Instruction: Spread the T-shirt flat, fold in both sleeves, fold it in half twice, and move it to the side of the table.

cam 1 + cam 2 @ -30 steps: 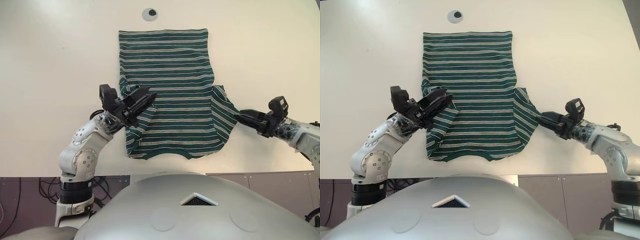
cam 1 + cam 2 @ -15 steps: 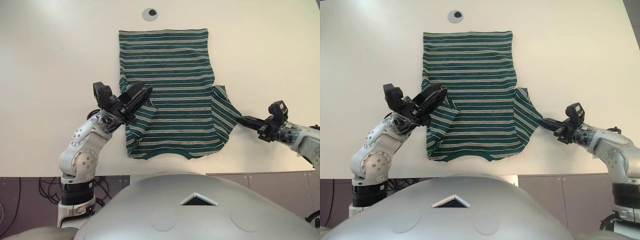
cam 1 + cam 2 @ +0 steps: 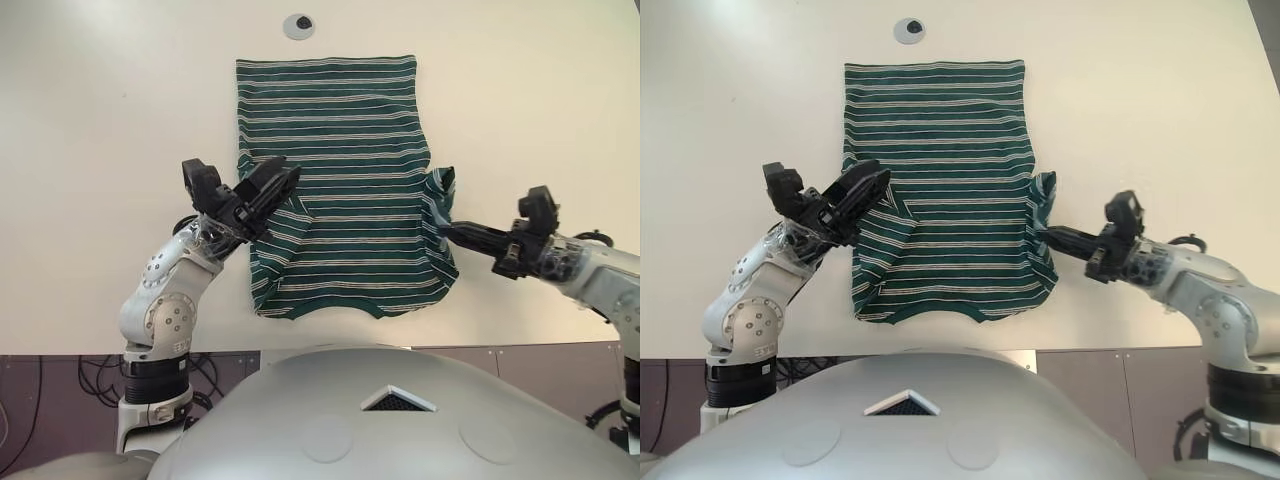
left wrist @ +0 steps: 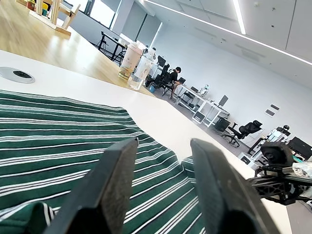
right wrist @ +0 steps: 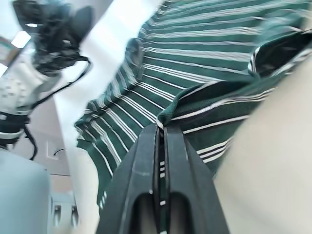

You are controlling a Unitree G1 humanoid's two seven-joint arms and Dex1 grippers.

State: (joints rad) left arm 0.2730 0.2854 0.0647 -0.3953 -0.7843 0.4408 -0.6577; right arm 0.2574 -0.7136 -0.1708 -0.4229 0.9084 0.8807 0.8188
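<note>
Dark green T-shirt [image 3: 340, 190] with thin white stripes.

- The place is an open-plan office. Far behind the white surface [image 3: 100, 120] stand rows of desks [image 4: 207, 105] with monitors, and black swivel chairs [image 4: 242, 130] on wheels.
- Long light strips [image 4: 238, 10] run along a panelled ceiling.
- A round cable grommet [image 3: 298, 27] sits near the surface's far edge, and loose black cables [image 3: 95, 380] lie below its near edge on the left.
- A wooden table [image 4: 48, 48] beyond the surface carries drink containers [image 4: 135, 61].
</note>
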